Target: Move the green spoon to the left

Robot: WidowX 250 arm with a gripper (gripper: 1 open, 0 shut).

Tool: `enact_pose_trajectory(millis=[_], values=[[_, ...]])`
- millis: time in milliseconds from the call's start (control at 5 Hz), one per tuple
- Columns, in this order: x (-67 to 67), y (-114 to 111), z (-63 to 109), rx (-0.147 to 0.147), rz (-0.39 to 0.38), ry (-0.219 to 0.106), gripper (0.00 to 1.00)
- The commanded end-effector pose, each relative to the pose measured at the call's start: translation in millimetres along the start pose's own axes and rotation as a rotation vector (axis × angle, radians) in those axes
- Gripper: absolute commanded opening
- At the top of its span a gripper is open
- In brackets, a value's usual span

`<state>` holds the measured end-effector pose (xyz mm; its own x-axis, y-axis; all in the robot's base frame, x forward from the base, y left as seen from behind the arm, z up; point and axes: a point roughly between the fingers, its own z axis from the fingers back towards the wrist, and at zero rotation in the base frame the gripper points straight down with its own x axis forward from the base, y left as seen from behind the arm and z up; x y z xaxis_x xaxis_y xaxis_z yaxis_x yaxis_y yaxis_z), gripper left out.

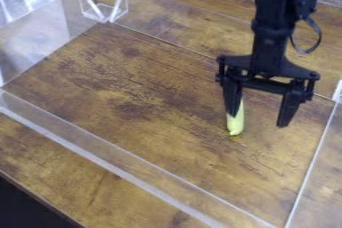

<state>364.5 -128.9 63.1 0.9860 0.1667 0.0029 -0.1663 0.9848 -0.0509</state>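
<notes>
My single tool (pixel 266 106) hangs released, jaws wide, pointing down over the one green spoon (pixel 235 122), which lies on the wooden table (pixel 120 82) beneath one of my fingers.

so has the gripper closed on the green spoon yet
No, the gripper is open, its fingers spread apart above the green spoon lying on the table.

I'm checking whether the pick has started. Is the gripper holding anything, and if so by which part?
Nothing is held. The gripper is open, one finger over the green spoon, which lies flat on the table.
</notes>
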Motion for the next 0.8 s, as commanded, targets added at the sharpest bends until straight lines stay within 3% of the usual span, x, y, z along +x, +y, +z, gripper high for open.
enact_pose_trajectory(millis=[0, 200, 400, 600], values=[[22.0, 13.0, 11.9, -0.035, 0.134, -0.059, 1.0], [35.9, 21.9, 6.7, -0.054, 0.235, -0.072, 1.0], [40.0, 22.0, -5.9, -0.065, 0.282, -0.066, 1.0], [45.2, 19.9, -7.9, -0.084, 0.315, -0.065, 1.0]])
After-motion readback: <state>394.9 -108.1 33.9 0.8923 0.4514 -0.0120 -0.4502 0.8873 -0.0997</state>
